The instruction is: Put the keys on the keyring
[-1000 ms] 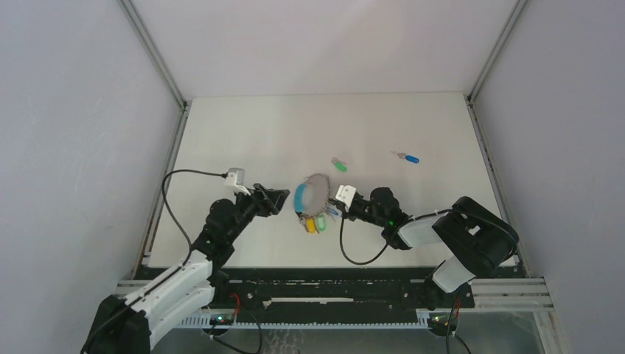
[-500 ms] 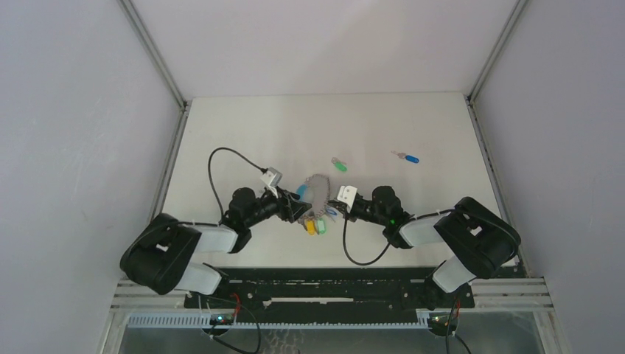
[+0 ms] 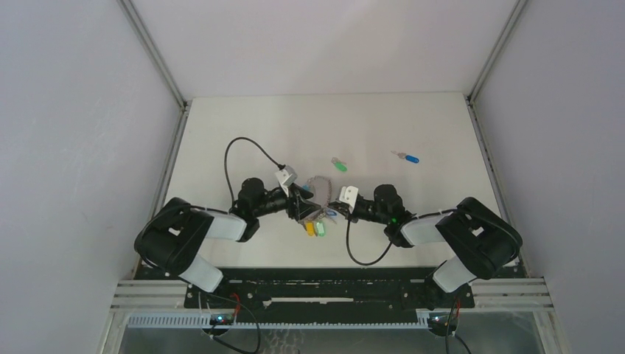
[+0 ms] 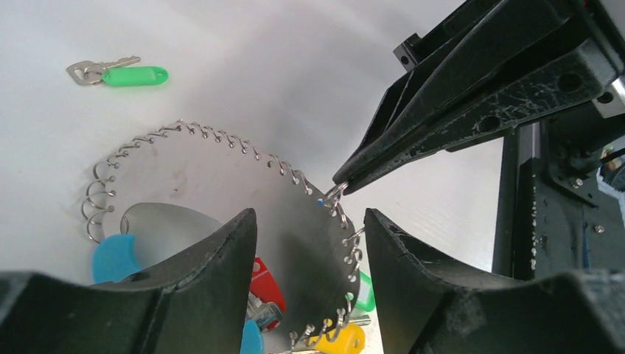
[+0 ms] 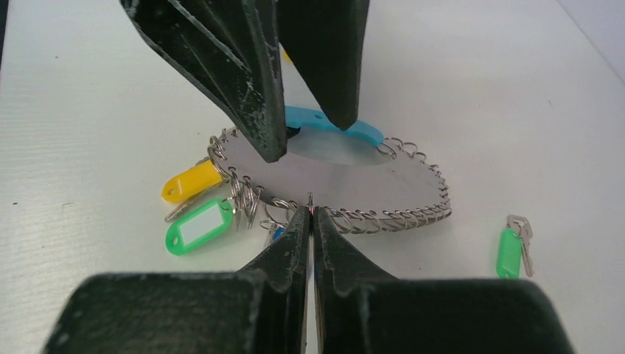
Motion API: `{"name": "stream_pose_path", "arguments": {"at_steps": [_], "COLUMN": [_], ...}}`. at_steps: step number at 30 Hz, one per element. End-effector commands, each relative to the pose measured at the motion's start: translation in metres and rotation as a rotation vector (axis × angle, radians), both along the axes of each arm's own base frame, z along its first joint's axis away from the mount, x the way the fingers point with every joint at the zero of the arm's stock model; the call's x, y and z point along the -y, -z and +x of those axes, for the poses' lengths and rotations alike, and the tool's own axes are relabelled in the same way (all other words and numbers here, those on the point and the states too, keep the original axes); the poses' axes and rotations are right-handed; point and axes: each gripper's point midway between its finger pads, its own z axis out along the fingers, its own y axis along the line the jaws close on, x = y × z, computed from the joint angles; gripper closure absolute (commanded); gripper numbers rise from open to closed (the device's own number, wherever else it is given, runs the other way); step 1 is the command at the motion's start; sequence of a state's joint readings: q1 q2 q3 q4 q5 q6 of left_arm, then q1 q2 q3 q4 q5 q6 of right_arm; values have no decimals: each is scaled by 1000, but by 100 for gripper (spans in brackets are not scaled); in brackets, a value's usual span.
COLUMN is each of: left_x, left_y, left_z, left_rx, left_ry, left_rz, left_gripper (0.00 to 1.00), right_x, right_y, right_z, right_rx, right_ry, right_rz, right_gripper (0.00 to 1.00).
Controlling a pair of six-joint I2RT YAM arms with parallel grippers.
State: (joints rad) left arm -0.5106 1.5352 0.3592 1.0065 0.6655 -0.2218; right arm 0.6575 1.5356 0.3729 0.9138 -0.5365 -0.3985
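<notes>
While the right hand [image 5: 310, 210] is pinched shut on the edge of the keyring [image 3: 317, 193], the left hand [image 4: 309, 218] is spread apart over its turquoise side. One ring lies on the desk [image 3: 243, 133] between them. Two loose keys lie past it: the green key [image 3: 339, 165] close by, the blue key [image 3: 407, 157] farther right, nearer the right arm.

Both arms lie low, reaching in toward the keyring [image 5: 346, 168]. At its left, the left gripper [image 4: 308, 221] has fingers [image 4: 214, 273] spread, straddling the edge. At its right, the right gripper [image 5: 310, 215] is pinched on a rim loop.
</notes>
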Motion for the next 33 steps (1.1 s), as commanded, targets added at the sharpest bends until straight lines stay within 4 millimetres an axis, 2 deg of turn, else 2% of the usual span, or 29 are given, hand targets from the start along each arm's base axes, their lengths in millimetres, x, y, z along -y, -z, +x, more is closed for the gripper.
{"name": "stream_pose_path", "arguments": {"at_steps": [1,8,14,18,20,29,33], "left_x": [12,13,18,22,24,30,32], "left_y": [-18,-18,-26,-23,-22,-22,-20], "left_z": [11,15,18,18,17,13,9], "left_rx": [119,280,413,439,453,447,439], "left_ry": [71,119,136,171,193,235,250], "left_rz": [16,66,15,12,12,-11,-15], "left_gripper": [39,40,40,40,42,65,68], "right_x": [-6,-1,-5,-7,-7,-8,-7], "right_y": [-30,-32,-35,-35,-35,-35,-35], "right_z": [1,2,9,9,8,6,6], "right_rx": [73,36,46,55,55,61,60], "right_ry": [-57,-98,-133,-158,-170,-185,-184], "right_rz": [49,25,22,25,28,30,29], "right_gripper": [100,100,100,100,100,100,100]}}
